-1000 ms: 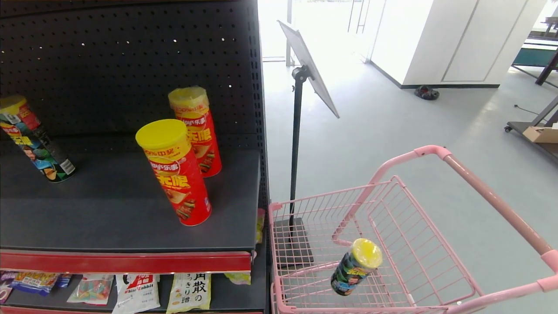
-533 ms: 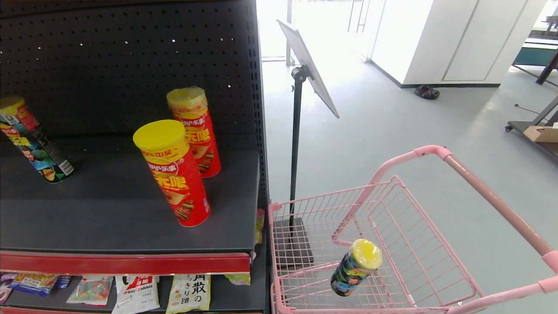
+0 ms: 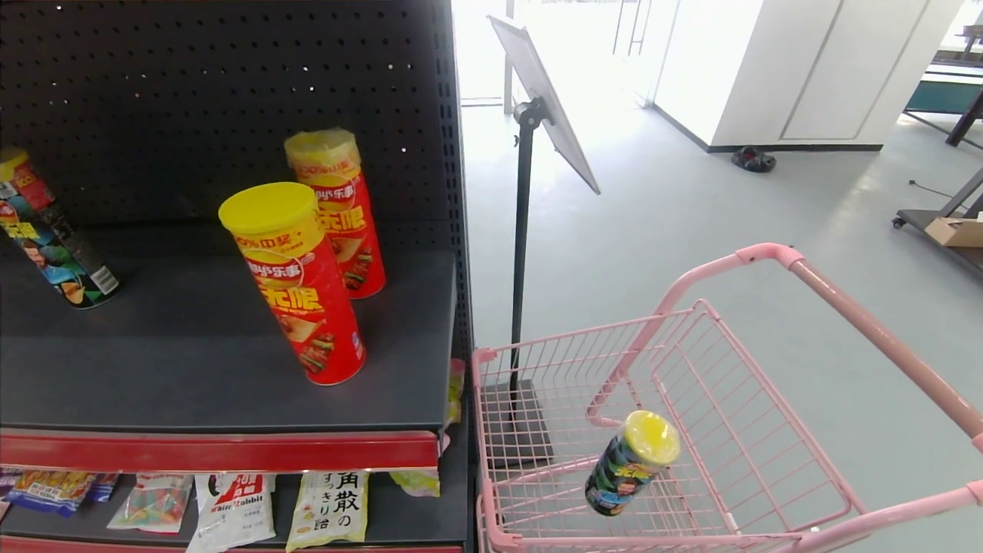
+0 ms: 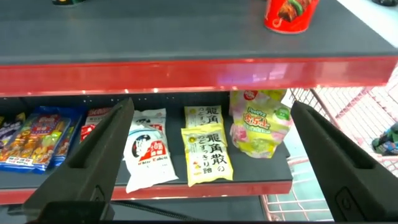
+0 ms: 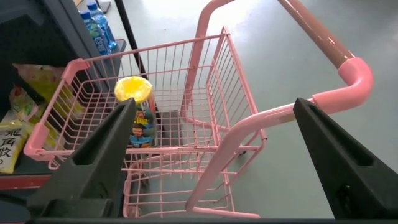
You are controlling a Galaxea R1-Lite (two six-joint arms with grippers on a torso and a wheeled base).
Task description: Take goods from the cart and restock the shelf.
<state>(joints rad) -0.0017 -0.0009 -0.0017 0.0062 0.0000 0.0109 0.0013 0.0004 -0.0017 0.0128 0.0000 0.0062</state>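
There, in pink wire cart (image 3: 868, 326), glossy cylindrical, seemingly cardboard can (image 3: 632, 462); left gripper (image 4: 211, 104), right gripper (image 5: 214, 102) released.

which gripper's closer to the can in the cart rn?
Right. The right gripper hangs open facing the pink cart, the can just ahead; the left gripper faces the shelf front, the can off to one side.

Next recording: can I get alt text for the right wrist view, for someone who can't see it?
The open right tool hangs above a pink cart, its two dark fingers spread wide on either side of the basket. A single yellow-lidded can is in the basket, and snack packets on a low shelf lie beside the cart.
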